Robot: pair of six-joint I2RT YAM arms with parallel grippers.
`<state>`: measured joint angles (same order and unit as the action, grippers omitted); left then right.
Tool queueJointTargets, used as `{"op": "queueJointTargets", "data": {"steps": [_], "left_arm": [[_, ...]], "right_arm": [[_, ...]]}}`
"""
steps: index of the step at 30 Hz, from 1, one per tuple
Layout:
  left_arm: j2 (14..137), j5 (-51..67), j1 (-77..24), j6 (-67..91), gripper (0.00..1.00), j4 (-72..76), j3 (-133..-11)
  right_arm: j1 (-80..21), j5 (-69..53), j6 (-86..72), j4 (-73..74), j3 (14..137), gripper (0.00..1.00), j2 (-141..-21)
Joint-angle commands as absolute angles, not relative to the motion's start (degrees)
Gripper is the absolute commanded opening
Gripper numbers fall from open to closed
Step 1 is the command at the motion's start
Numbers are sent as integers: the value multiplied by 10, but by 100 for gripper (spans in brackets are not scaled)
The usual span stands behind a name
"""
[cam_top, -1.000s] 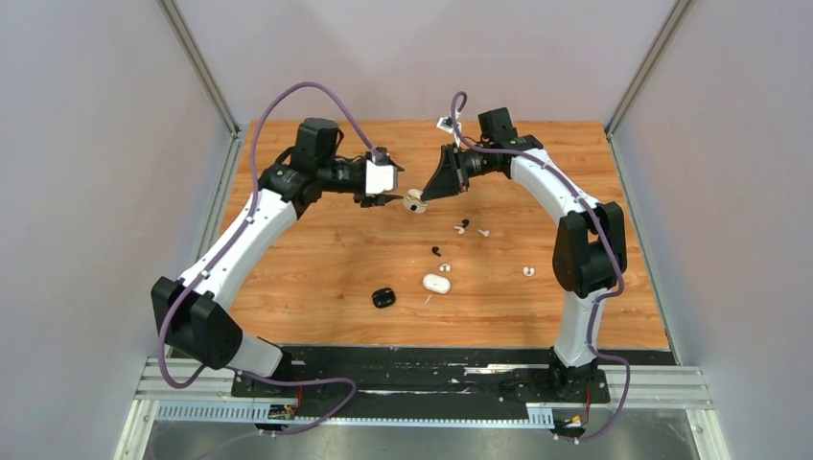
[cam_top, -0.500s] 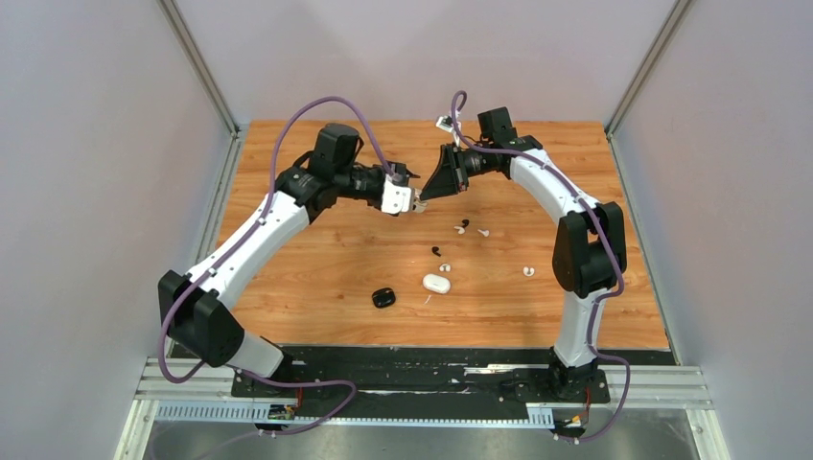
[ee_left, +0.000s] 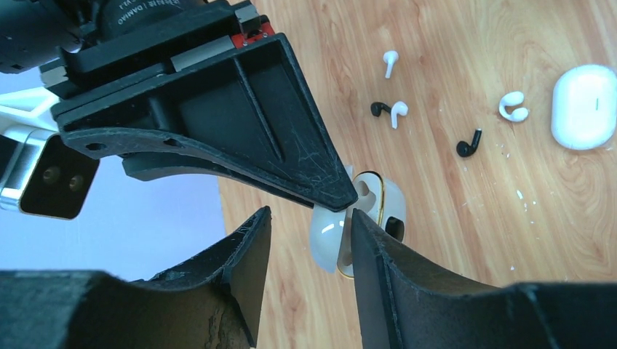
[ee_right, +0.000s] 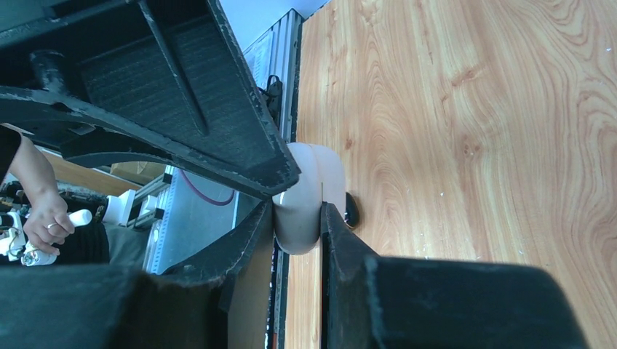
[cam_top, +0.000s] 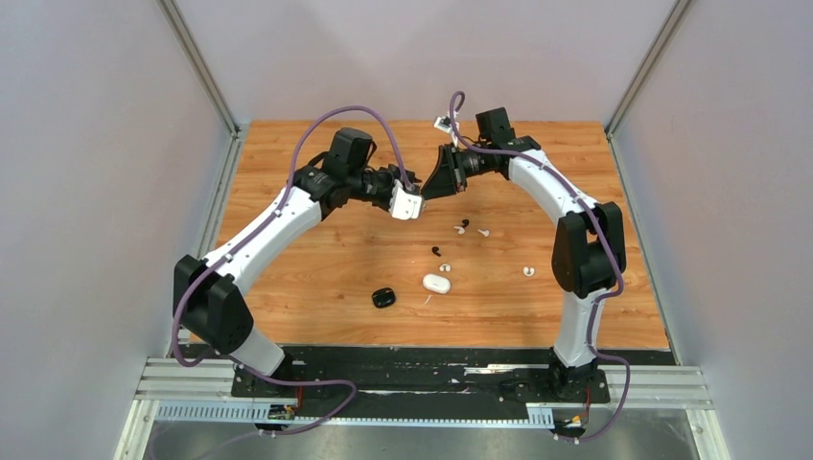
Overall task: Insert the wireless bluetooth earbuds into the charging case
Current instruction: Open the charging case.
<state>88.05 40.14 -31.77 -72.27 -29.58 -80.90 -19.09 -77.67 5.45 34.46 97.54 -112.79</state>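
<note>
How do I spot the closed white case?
Look near the middle of the wooden table. The closed white case lies there, right of a black case. Unlike the other white case, held up by the right gripper, it lies free.

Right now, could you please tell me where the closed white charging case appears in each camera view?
Top external: the closed white case lies just below centre, right of the black case.
Left wrist: upper right edge.
Right wrist: not in view.
Shared landmark: the looped white earbud beside it, in both those views.
</note>
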Motion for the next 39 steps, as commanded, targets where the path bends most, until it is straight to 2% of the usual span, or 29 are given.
{"op": "queueJointTargets", "data": {"steps": [1, 7, 15, 17, 21, 23, 25, 29, 32, 39], "left_arm": [[887, 390, -321, -753, 51, -306, -821], [896, 363, -323, -765, 46, -310, -824], [914, 351, -330, -762, 31, -335, -848], [918, 355, -332, -764, 23, -348, -854], [927, 355, -334, -742, 5, -367, -869], [925, 351, -335, -723, 0, -364, -868], [914, 344, -334, -698, 0, -346, -858], [894, 324, -334, -633, 0, -297, -829], [888, 309, -334, -567, 0, -275, -827], [875, 274, -334, -445, 0, -243, -826]], "right_arm": [[-194, -799, 50, 322, 976, 0, -1109], [-196, -794, 58, 322, 977, 0, -1107], [-205, -766, 73, 326, 980, 0, -1100], [-206, -760, 74, 326, 981, 1, -1099], [-205, -734, 79, 325, 979, 17, -1095], [-204, -711, 80, 325, 979, 32, -1091], [-199, -696, 79, 325, 979, 46, -1086], [-190, -683, 66, 321, 969, 61, -1066], [-191, -684, 69, 319, 949, 67, -1052], [-196, -643, 71, 305, 912, 69, -1048]]}}
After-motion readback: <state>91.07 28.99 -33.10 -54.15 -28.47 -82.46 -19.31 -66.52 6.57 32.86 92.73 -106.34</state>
